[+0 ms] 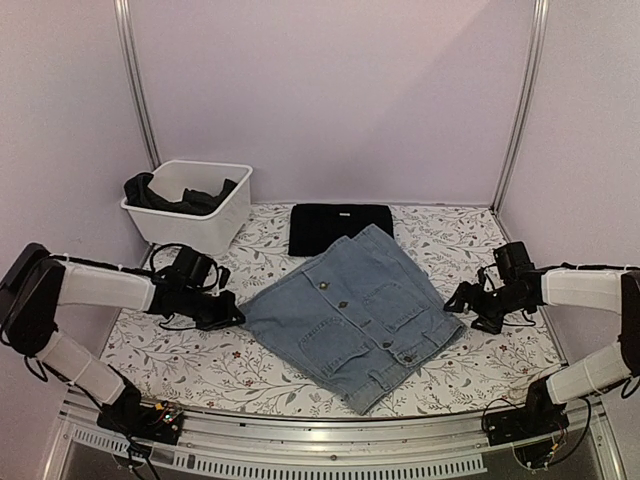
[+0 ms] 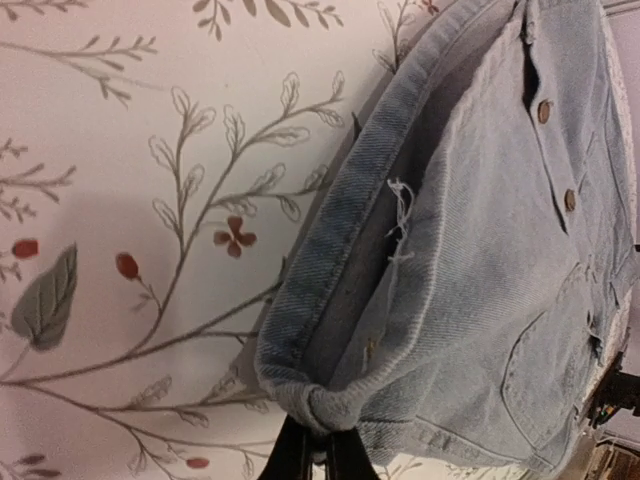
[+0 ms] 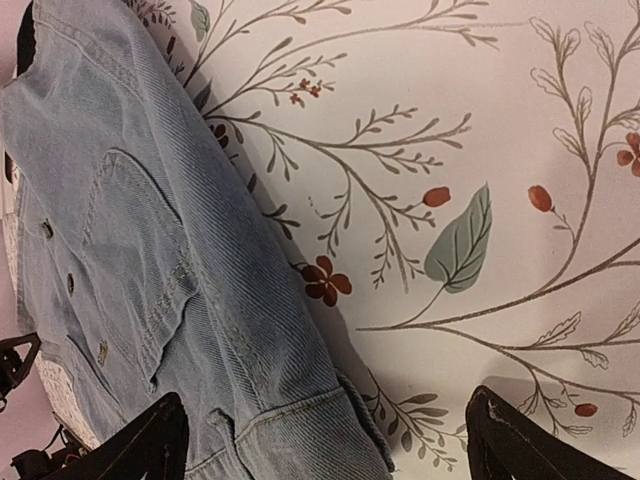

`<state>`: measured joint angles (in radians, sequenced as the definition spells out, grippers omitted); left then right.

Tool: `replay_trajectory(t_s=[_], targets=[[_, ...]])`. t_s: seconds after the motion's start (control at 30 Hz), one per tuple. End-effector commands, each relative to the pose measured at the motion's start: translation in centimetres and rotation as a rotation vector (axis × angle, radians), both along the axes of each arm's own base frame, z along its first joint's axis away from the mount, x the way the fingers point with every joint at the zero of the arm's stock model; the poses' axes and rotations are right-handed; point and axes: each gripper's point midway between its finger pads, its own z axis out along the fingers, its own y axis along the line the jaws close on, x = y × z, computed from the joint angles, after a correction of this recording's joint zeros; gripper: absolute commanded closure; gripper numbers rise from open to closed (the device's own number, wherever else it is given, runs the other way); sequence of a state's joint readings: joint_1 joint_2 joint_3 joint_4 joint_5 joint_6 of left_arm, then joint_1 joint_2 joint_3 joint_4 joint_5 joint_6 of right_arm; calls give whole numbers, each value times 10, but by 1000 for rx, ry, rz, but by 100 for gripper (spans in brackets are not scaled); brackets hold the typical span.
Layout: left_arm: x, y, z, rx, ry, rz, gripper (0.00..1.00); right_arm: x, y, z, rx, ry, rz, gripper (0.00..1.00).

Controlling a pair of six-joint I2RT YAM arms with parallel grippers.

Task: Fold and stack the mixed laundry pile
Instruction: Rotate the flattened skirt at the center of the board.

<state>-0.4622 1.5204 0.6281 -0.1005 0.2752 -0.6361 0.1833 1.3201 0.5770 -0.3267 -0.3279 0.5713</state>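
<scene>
A light blue denim garment (image 1: 350, 312) lies spread flat in the middle of the table, with buttons and pockets up. A folded black cloth (image 1: 338, 226) lies behind it, partly under its far corner. My left gripper (image 1: 232, 316) is shut on the denim's left hem corner (image 2: 318, 405). My right gripper (image 1: 468, 300) is open just beside the denim's right edge (image 3: 270, 400), one finger (image 3: 140, 445) over the cloth, the other finger (image 3: 520, 440) over the bare table.
A white plastic bin (image 1: 192, 205) with dark clothes (image 1: 165, 195) in it stands at the back left. The table has a floral cover (image 1: 180, 360). Lilac walls and metal posts close the back and sides.
</scene>
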Motion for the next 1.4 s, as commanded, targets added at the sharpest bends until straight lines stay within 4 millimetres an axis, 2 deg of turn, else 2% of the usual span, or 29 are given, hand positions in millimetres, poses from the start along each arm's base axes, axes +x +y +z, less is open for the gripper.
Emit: replay_trajectory(t_s=[0.0, 0.17, 0.23, 0.3, 0.33, 0.37, 0.43, 0.5, 0.57, 0.6, 0.67, 0.7, 0.77, 0.83, 0.93, 1.03, 1.1, 1.17, 1.3, 1.37], targets=[[-61, -3, 16, -54, 58, 98, 100, 12, 4, 6, 13, -25, 25, 5], [-139, -13, 22, -99, 168, 135, 100, 10, 15, 6, 54, -15, 89, 9], [-151, -18, 31, -143, 175, 113, 87, 6, 19, 6, 77, -10, 113, 12], [-140, -14, 51, -144, 102, 124, 64, 3, 22, 5, 93, -1, 124, 13], [-129, -9, 63, -118, 43, 136, 53, 1, 22, 4, 99, 5, 123, 14], [-113, -6, 81, -93, -17, 152, 48, -1, 22, 3, 100, 11, 120, 14], [-88, 5, 93, 6, -90, 160, 41, -3, 22, 3, 110, 5, 108, 16], [-65, 5, 96, 70, -130, 161, 39, -3, 24, 3, 131, -8, 99, 21], [-46, -1, 100, 56, -165, 153, 39, 0, 27, 1, 151, -6, 99, 27], [-37, -2, 100, 46, -177, 149, 39, 1, 27, -7, 142, 16, 99, 29], [-20, 3, 97, 54, -196, 157, 40, 4, 27, -16, 130, 39, 106, 35], [-14, 5, 93, 60, -197, 158, 42, 8, 27, -18, 128, 34, 106, 43], [-9, 9, 81, 86, -188, 146, 58, 19, 26, -20, 117, 30, 97, 76], [-14, 10, 63, 114, -152, 119, 65, 32, 25, -21, 92, 20, 90, 97], [-32, 2, 39, 95, -73, 55, 65, 58, 26, -15, 63, -11, 104, 100], [-55, -12, 23, 38, -21, -18, 57, 83, 26, -19, 16, -27, 134, 100], [-70, -18, 13, 26, 15, -48, 57, 99, 28, -24, 5, -30, 157, 100], [-85, -29, 6, 11, 37, -85, 58, 113, 38, -24, 35, -35, 194, 100], [-126, -66, -4, -45, 95, -218, 64, 140, 67, -23, 62, -57, 244, 100], [-143, -80, -10, -36, 118, -274, 75, 152, 82, -15, 49, -80, 268, 100]])
